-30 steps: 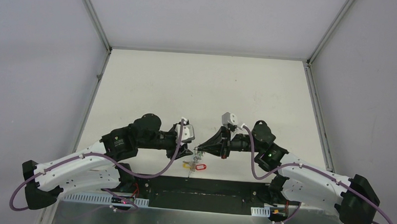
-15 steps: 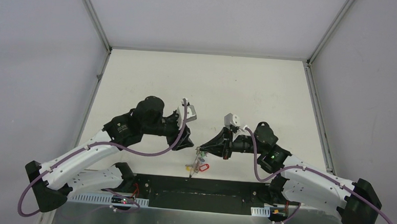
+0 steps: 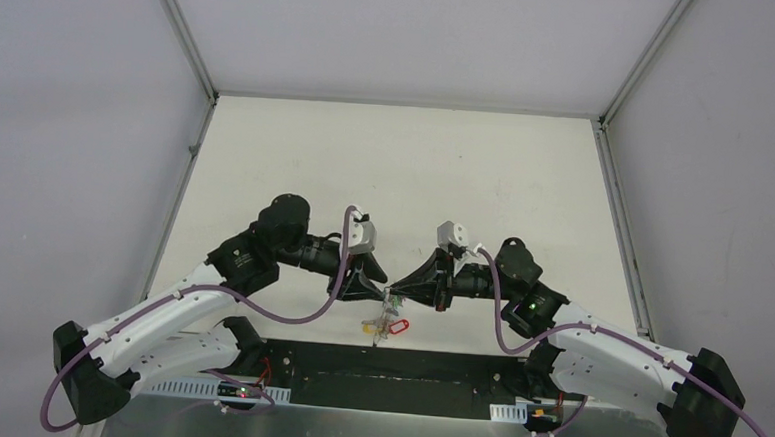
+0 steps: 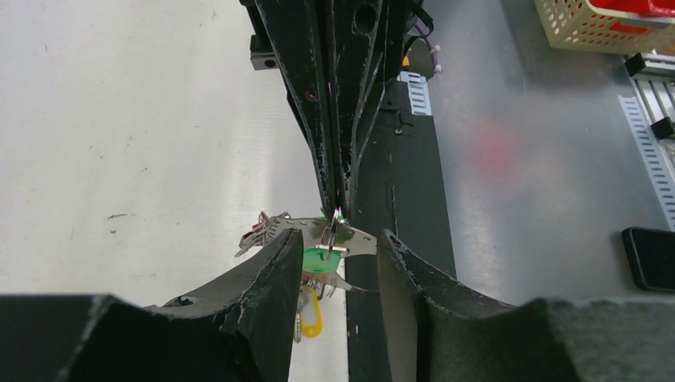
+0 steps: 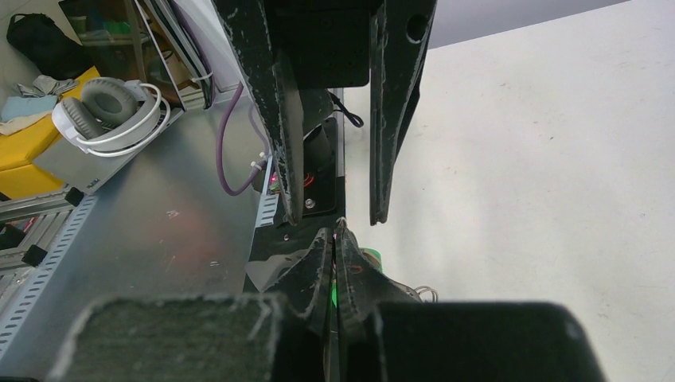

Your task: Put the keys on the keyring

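Grey walls [image 3: 69, 112] are closing in a white desk [image 3: 396, 169] on three sides, and a black strip [image 3: 396, 364] is running along its near edge between the two arm bases. Beyond that edge a grey metal bench [image 4: 517, 159] is carrying a phone [image 4: 649, 259] and a basket [image 4: 605, 24] on one side and headphones [image 5: 119, 111] on the other. The two arms are meeting nose to nose above the middle of the near edge. The right gripper [image 4: 337, 208] is pressing its fingers fully together, and the keyring [image 4: 329, 237] is hanging from their tip, its thin wire looping down over the seam between desk and strip. The left gripper [image 4: 340, 247] is standing about half open, holding nothing, its fingers [image 4: 275, 270] flanking the bunch. The green tag [image 4: 320, 260] of one of the keys [image 4: 263, 231] is sitting in that gap, close against the left-hand finger in the wrist view; whether it is touching cannot be told. A yellow tag [image 4: 310, 322] is dangling lowest, and a red tag [image 3: 396, 326] is showing just beside it from above, both hanging over the near edge. The grippers are working well apart from the far edge and from both side edges, with the white surface stretching away toward all three; the strip and the arm bases are lying close below.
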`<move>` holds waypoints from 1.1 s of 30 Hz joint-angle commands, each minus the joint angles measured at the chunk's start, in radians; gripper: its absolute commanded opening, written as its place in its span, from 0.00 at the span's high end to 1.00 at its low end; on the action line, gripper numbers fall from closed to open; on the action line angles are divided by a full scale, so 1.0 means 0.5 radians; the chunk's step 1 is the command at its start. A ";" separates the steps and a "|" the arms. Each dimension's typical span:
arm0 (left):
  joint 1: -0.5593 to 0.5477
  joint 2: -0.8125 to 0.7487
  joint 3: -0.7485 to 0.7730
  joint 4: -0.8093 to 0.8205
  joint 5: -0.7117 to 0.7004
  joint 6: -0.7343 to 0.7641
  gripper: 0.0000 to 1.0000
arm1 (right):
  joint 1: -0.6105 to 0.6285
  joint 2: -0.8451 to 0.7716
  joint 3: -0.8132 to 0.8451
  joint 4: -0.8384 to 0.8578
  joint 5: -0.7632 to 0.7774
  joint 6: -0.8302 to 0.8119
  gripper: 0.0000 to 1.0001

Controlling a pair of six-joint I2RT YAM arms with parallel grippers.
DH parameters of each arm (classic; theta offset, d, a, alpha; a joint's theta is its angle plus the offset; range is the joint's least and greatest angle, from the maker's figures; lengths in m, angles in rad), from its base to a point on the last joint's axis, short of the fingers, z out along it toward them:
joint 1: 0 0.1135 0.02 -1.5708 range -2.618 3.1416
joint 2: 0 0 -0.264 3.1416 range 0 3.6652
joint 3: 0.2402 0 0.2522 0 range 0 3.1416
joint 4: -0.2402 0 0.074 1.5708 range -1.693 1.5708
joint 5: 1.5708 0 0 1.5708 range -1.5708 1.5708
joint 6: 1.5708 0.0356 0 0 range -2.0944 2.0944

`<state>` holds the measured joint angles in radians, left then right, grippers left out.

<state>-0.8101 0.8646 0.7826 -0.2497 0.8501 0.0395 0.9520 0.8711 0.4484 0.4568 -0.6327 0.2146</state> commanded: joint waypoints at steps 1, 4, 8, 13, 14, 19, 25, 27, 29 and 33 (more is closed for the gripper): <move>0.010 -0.094 -0.082 0.206 0.062 0.100 0.61 | -0.002 -0.027 0.079 0.120 -0.023 0.000 1.00; 0.007 -0.131 -0.135 0.193 -0.013 0.154 0.64 | -0.002 -0.023 0.088 0.120 -0.026 0.001 1.00; 0.011 -0.108 -0.143 0.235 0.033 0.143 0.71 | -0.002 -0.015 0.097 0.120 -0.035 0.006 1.00; 0.008 -0.025 -0.104 0.293 0.094 0.116 0.75 | -0.002 0.002 0.106 0.123 -0.041 0.010 1.00; 0.007 -0.017 -0.107 0.316 0.097 0.106 0.76 | -0.001 0.003 0.106 0.126 -0.043 0.012 1.00; 0.009 0.014 -0.117 0.376 0.130 0.080 0.84 | -0.002 0.001 0.103 0.127 -0.042 0.014 1.00; 0.008 0.040 -0.088 0.299 0.144 0.098 1.00 | -0.001 -0.006 0.098 0.129 -0.035 0.018 1.00; 0.007 0.043 -0.036 0.174 0.111 0.137 1.00 | -0.002 -0.024 0.083 0.127 0.005 0.026 0.92; 0.007 0.051 0.038 0.007 0.049 0.199 1.00 | -0.001 -0.062 0.058 0.118 0.084 0.038 0.78; 0.007 0.085 0.225 -0.322 -0.061 0.319 1.00 | -0.001 -0.133 0.042 0.012 0.259 0.051 0.55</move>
<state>-0.8097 0.8986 0.7826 -0.2649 0.8604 0.1249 0.9531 0.8536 0.4488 0.4435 -0.5953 0.2356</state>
